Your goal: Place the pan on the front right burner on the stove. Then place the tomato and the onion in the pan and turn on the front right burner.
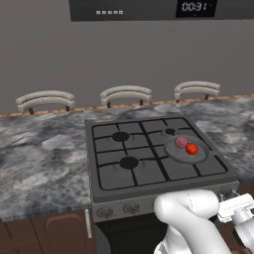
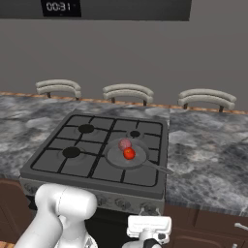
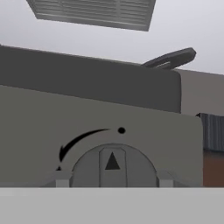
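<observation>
1. Closest to the base, the gripper point(image 3: 113, 180) sits low at the stove's front panel; in the hand view its two tips flank a round knob point(image 3: 113, 167) on either side, touching or nearly so. Jaws wide open; whether they actually pinch the knob cannot be told
2. Knob pointer, a dark triangle, points straight up toward a dot on the panel; a curved arrow sweeps from the dot down to the left
3. From the right base view the hand point(image 2: 149, 229) is below the stove's front right corner, level with the knob row
4. Stove point(image 1: 104, 191): grey steel, black grates, four burners
5. Pan point(image 1: 174, 154) rests on the grate over the front right burner, which it covers; handle sticks out to the right, past the stove edge and over the counter point(image 1: 44, 163)
6. Tomato point(image 1: 192, 148) and onion point(image 1: 181, 142) both lie inside the pan, touching or just beside each other; tomato nearer the front, onion behind it
7. Behind the counter, three chair backs point(image 1: 126, 93) stand in a row before a grey wall
8. Top of frame: dark appliance with a clock display point(image 1: 195, 6)
</observation>
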Robot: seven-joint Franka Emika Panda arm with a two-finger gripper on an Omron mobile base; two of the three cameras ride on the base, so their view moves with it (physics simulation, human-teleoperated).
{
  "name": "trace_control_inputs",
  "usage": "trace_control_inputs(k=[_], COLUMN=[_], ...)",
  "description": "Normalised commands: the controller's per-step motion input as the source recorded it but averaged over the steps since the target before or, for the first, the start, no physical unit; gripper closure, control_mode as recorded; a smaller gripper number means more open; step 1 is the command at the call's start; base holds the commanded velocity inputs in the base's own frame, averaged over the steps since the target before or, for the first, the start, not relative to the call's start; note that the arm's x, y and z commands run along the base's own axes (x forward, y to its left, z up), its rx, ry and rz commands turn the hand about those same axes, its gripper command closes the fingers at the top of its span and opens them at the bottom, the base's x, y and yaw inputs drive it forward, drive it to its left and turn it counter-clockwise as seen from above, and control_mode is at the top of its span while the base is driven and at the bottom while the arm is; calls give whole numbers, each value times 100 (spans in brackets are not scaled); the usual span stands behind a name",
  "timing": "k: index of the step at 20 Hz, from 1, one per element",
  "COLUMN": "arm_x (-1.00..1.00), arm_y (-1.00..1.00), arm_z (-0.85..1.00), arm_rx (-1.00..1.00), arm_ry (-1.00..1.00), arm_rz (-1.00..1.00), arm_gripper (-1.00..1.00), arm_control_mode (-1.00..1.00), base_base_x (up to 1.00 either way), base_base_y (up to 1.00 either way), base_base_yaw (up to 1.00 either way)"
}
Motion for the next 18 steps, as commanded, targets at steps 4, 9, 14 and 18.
trace_control_inputs(k=[4, 9, 14, 18], arm_x=[0, 0, 0, 0], arm_y=[0, 0, 0, 0], arm_z=[-25, -35, -40, -42], arm_rx=[-12, -15, -20, -20], arm_ry=[0, 0, 0, 0], arm_rz=[0, -1, -3, -6], arm_gripper=[100, 100, 100, 100], arm_control_mode=[-100, -100, -100, -100], base_base_x=[0, 0, 0, 0], base_base_y=[0, 0, 0, 0], base_base_yaw=[0, 0, 0, 0])
